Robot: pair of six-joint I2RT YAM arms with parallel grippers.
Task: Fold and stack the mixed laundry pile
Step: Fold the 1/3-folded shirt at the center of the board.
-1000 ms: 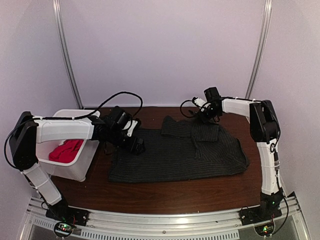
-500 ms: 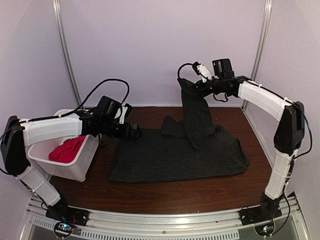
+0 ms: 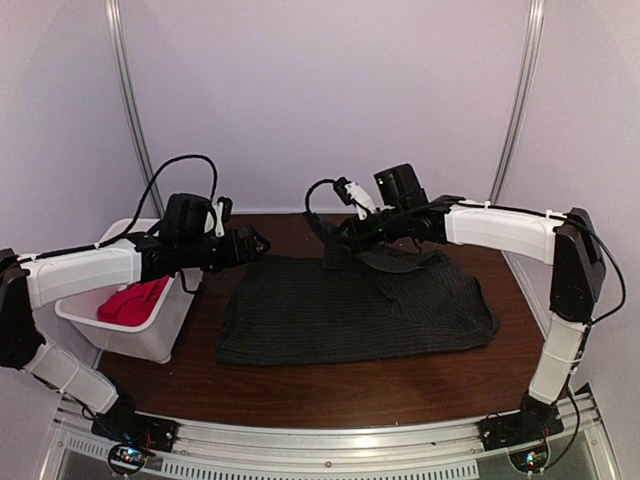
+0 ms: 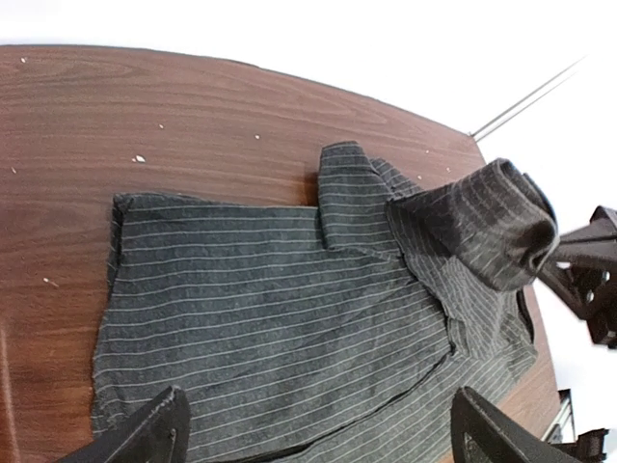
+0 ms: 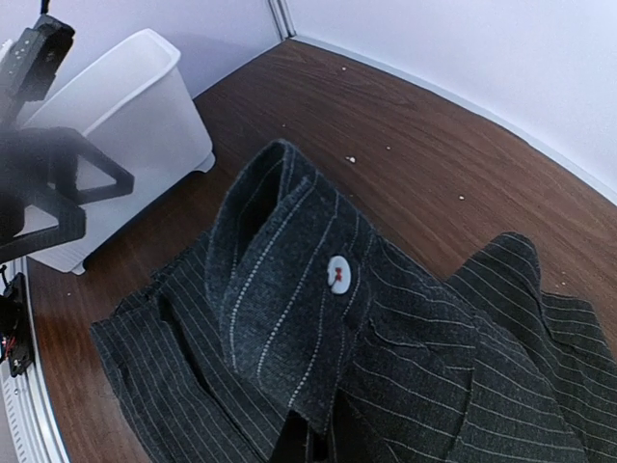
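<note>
Right gripper (image 3: pixel 342 228), down from its high lift and pinching the sleeve (image 4: pixel 482 231) of the pinstriped shirt (image 3: pixel 340 310), drapes it leftward across the body, fold nearly laid; left gripper (image 3: pixel 252 243) hovers with fingers wide, empty.

The shirt (image 3: pixel 350 310) is dark charcoal with thin pale pinstripes. Its cuff carries a white button (image 5: pixel 336 274) sewn with red thread. At the left, a bright red T-shirt (image 3: pixel 130 300) lies in a plain white bin (image 3: pixel 150 340). The table (image 3: pixel 330 385) is dark reddish-brown wood grain, flecked with a few white specks. The far wall (image 3: pixel 320 100) is pale lilac.
</note>
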